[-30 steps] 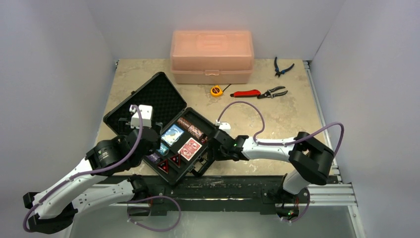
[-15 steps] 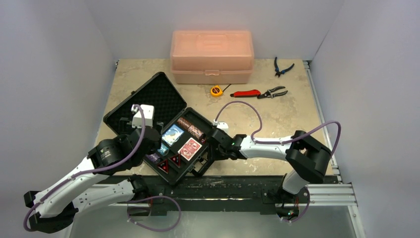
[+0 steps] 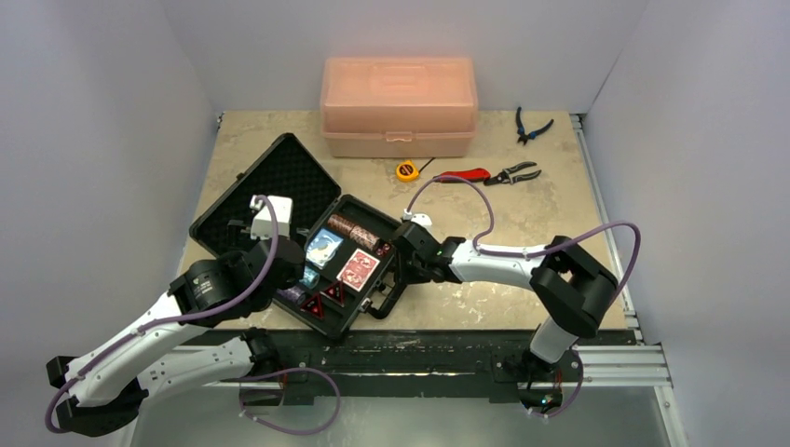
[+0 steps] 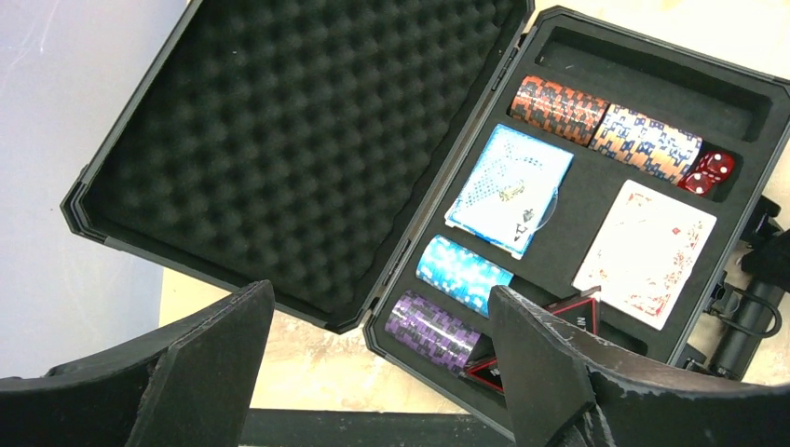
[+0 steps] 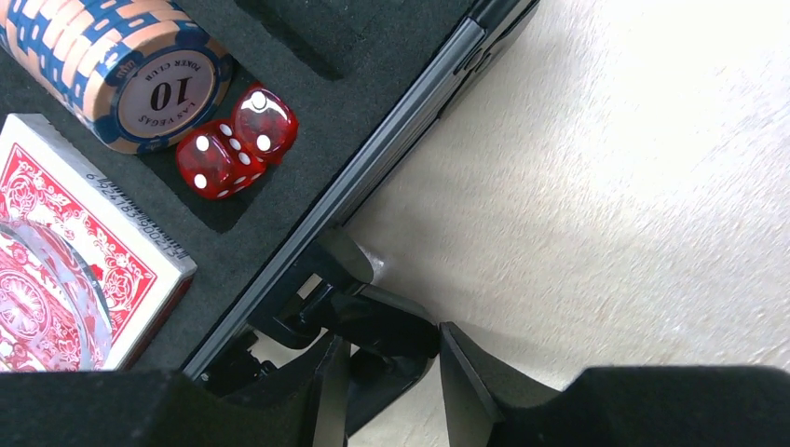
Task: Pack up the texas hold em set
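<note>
The black hard case (image 3: 279, 182) lies open on the table, its egg-crate foam lid (image 4: 279, 140) folded back to the left. The tray holds chip stacks (image 4: 606, 116), a blue deck (image 4: 510, 186), a red deck (image 4: 645, 251), red dice (image 5: 238, 140) and black-red triangles (image 3: 321, 300). My right gripper (image 5: 391, 386) is shut on the case handle (image 5: 391, 331) at the case's right side; it also shows in the top view (image 3: 402, 267). My left gripper (image 4: 373, 372) is open and empty, hovering over the near end of the hinge.
A translucent orange box (image 3: 399, 105) stands at the back. A yellow tape measure (image 3: 405, 170), a red-handled tool (image 3: 463, 174) and pliers (image 3: 514, 172) lie behind the case. Blue-handled pliers (image 3: 531, 126) lie at the back right. The black rail runs along the near edge.
The case has turned and slid a little away and to the left with my right gripper on its handle. My left arm has stayed still.
</note>
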